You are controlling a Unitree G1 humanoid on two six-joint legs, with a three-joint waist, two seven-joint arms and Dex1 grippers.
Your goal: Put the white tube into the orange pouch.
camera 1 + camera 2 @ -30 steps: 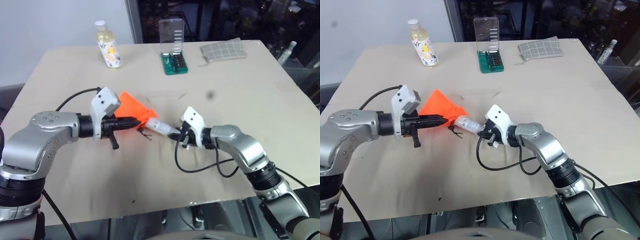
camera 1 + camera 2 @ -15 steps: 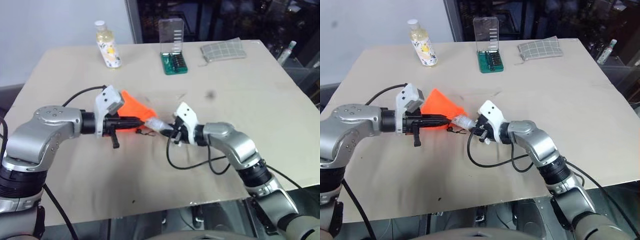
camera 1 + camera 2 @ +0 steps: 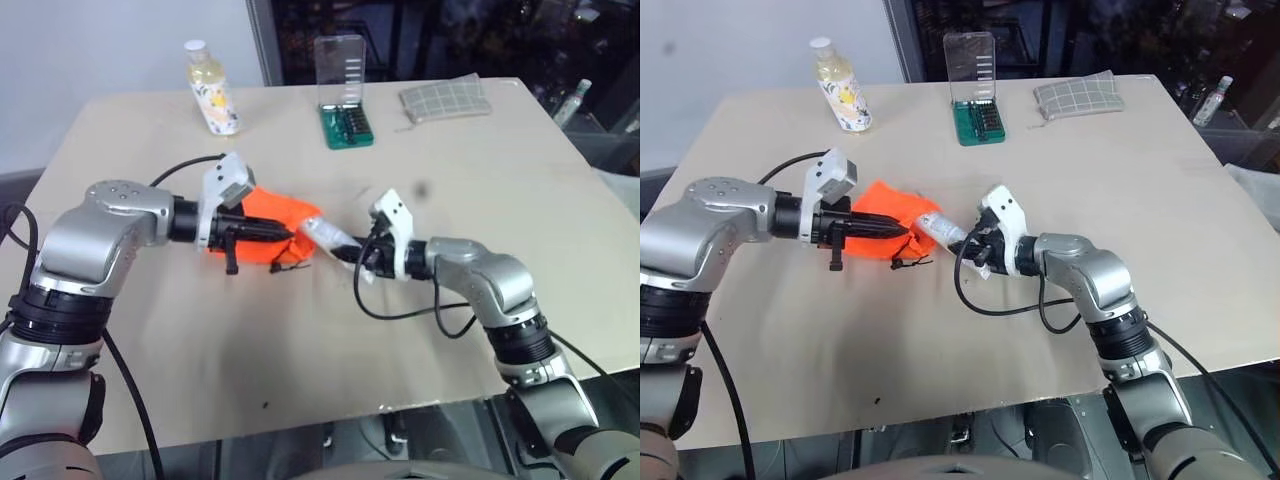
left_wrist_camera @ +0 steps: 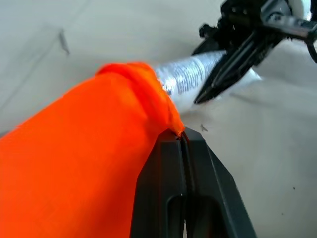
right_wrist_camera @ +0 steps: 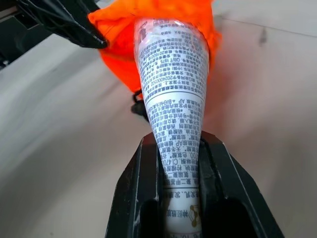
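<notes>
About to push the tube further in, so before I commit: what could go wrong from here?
1. The left gripper pinches only the rim of the orange pouch; a hard push could pull the fabric free and the mouth might collapse.
2. The right gripper grips the white tube near its flat tail; the leading end may catch on the rim and tilt or slip.
3. The two grippers are close together and could collide as the tube advances.

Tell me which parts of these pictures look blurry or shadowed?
Left wrist view: the bright orange fabric pouch up close looks soft, unfocused. Right wrist view: print on the slim white squeeze tube reads sharp. Left eye view: a dark smudge marks the beige table.
</notes>
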